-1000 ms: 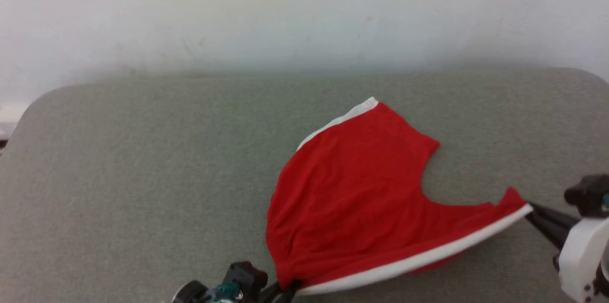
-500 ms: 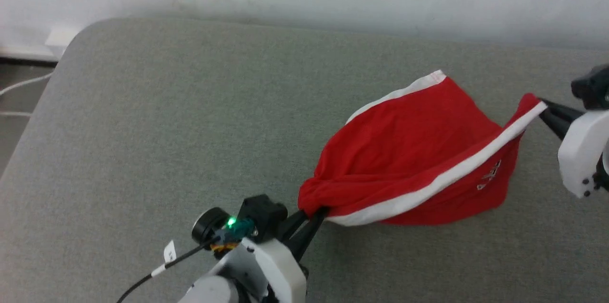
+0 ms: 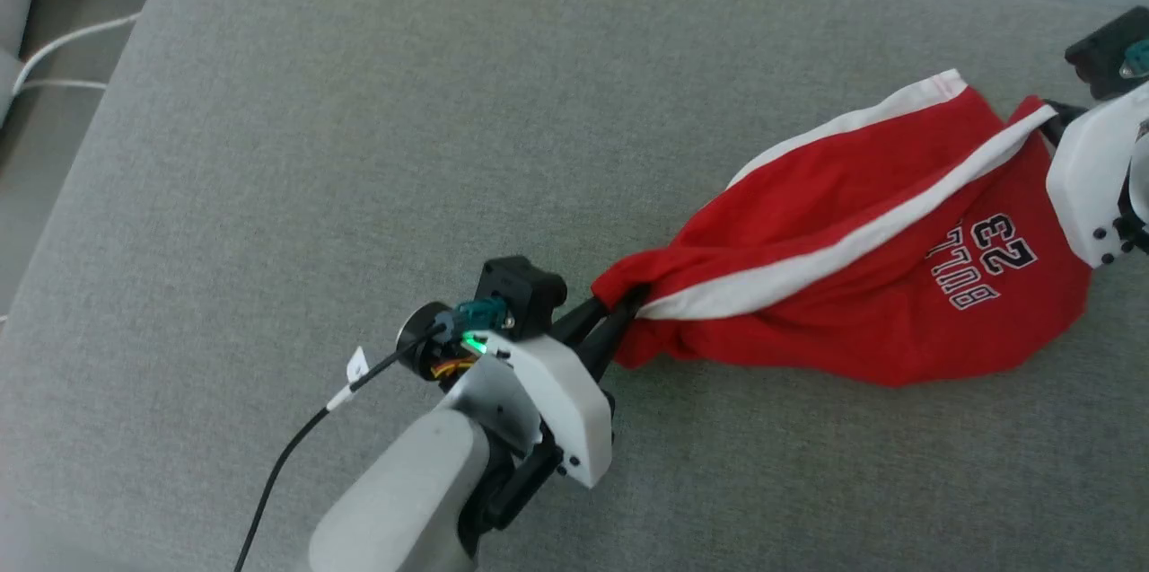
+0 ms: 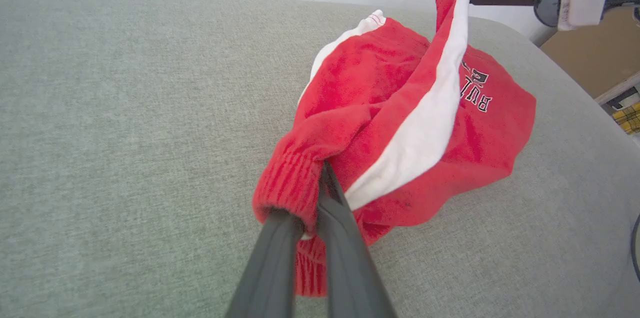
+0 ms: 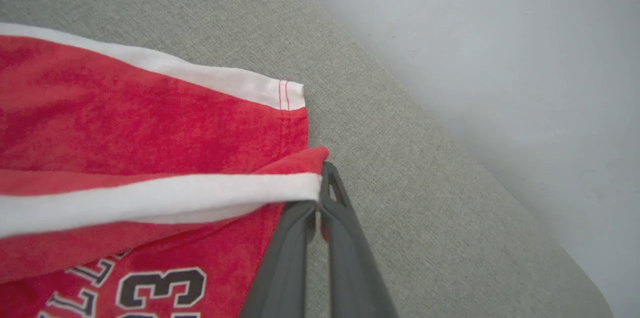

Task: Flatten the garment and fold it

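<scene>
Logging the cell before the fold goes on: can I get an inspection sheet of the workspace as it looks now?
Surface: grey woven-fabric padded tabletop, rounded corners.
Job's things: small red soft-fabric shorts with white edge band, "BULLS 23" lettering facing up; bunched, not flat, strung between the grippers.
Clutter: nothing seen.
Grippers: left gripper shut on the ribbed end; right gripper shut on a white-banded corner.
Cables: thin black cable, white tag, at left wrist; white cables on floor.
Surroundings: pale wall.
</scene>
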Tool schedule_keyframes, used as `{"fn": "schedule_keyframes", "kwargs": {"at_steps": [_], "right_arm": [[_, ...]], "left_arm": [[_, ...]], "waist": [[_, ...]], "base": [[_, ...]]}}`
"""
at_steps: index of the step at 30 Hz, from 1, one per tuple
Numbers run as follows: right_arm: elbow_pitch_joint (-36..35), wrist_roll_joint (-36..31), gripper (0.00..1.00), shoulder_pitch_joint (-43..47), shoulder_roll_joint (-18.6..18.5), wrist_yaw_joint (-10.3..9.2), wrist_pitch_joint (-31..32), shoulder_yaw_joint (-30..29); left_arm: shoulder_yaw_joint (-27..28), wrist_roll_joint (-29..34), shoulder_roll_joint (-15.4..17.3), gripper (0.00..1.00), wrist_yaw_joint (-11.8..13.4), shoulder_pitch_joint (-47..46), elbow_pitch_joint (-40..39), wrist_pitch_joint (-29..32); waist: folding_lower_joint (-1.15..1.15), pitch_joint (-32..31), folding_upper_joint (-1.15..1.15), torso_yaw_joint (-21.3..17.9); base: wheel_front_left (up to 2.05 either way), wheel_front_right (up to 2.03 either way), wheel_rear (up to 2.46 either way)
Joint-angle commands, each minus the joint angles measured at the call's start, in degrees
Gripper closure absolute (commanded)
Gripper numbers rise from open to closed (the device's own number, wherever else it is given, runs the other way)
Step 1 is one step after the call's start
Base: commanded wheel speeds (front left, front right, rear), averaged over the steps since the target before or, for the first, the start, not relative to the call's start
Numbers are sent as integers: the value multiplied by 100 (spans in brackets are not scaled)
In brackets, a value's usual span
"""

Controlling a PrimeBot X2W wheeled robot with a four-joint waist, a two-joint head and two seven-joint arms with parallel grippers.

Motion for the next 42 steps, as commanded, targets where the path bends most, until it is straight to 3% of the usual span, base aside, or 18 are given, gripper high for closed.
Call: {"fn": "schedule_keyframes", "kwargs": {"at_steps": [1,9,23,24,25,33,42], "right_arm": [[177,-32,100,-182,52,-12,-57,89],[1131,-145,100,-781,226,-12,-443,375],[2063,-187,100,-1258,626,-12,-1221,891],[2113,-140,53,-1246,669,-12,-1293,908],[2157,-77,0,-1226,713,-12,-1373,913],[2321,360,0,-948,891,-12,-2076,1032],[2155,836,0,-311,912,-12,-3105,813]], "left_arm": [[55,-55,-76,100,-3,-148,97,-13],[77,-140,-296,100,7,-432,508,-58],[80,-116,-429,100,28,-638,879,-415],[73,-92,-419,55,45,-636,913,-442],[70,-64,-411,0,68,-628,942,-486],[301,-151,-307,0,192,-363,970,-1000],[838,-178,63,0,569,308,608,-1907]], "waist": [[-1,224,0,153],[-1,441,0,255],[-1,519,0,216],[-1,482,0,203],[-1,438,0,189],[-1,-217,0,9],[-1,-985,0,-331]], "base": [[0,0,0],[0,0,0],[0,0,0],[0,0,0],[0,0,0],[0,0,0],[0,0,0]]}}
